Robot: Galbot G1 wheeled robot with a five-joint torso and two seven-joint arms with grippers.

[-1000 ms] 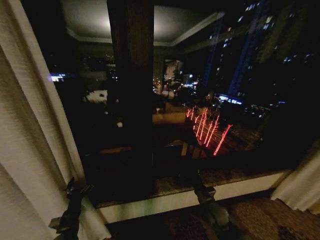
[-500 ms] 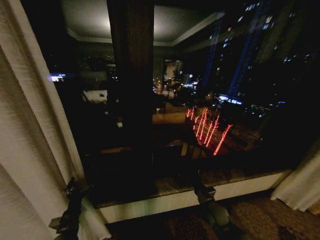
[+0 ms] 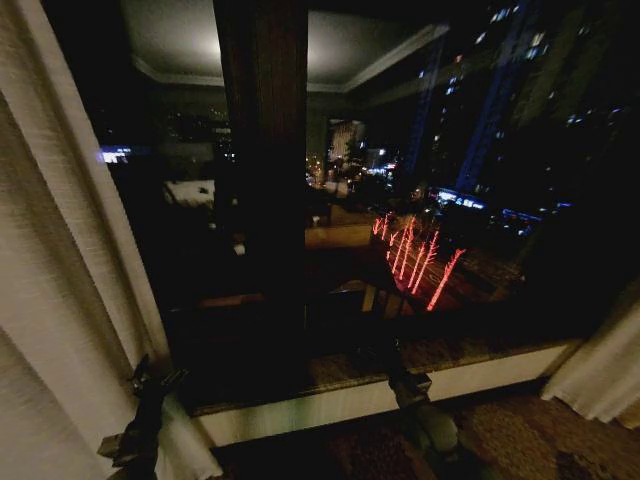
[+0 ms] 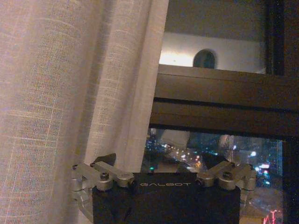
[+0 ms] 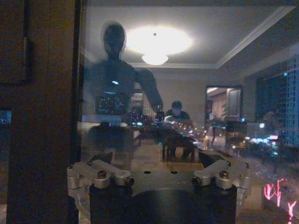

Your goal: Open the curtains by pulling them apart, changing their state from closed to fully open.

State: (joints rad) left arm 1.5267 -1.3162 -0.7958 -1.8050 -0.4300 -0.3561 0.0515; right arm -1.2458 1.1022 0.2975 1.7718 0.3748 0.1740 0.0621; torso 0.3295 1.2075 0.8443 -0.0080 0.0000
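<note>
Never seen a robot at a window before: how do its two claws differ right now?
The left claw sits against the left curtain, one finger touching the fabric; the right claw faces bare window glass, near no fabric. Both are low by the sill, fingers spread open, gripping nothing.

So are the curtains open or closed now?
Open: the left curtain and the right curtain hang bunched at the sides, with bare window glass between.

no visible change, everything holds still
</note>
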